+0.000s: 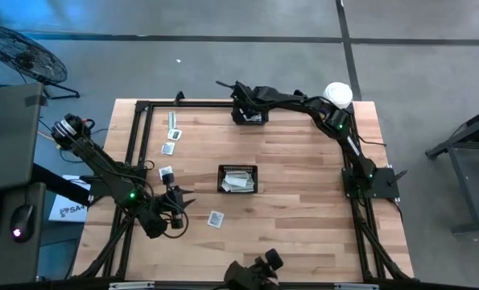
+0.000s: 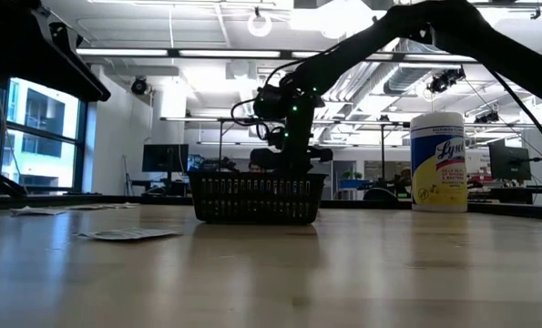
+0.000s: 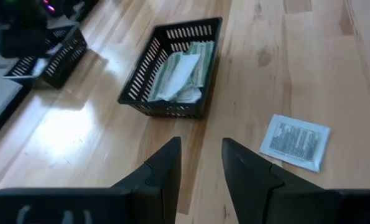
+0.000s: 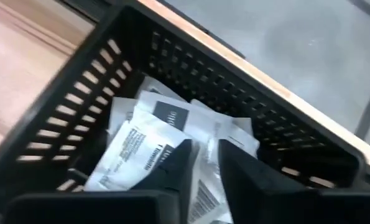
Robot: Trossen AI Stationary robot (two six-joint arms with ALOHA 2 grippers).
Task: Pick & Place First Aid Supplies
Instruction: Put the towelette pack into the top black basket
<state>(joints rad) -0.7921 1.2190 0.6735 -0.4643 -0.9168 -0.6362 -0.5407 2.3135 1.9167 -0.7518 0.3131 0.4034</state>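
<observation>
Hovering at lower left of the high view, my left fingers (image 1: 182, 200) stand slightly apart, holding nothing, well above the worktop (image 1: 303, 217). A square white packet (image 1: 216, 218) lies beside them; more packets (image 1: 171, 133) sit at upper left. The centre basket (image 1: 237, 179) holds green-and-white strips (image 3: 181, 71). My right fingers (image 4: 201, 163), narrowly apart and empty, hang inside the far basket (image 4: 79, 93) over white packets (image 4: 138, 146).

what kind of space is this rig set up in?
Probably an open-plan lab or workshop in an office building: exposed ceiling ducts and hanging lights, desks with monitors behind the wooden table, bare concrete floor with a floor fan.
</observation>
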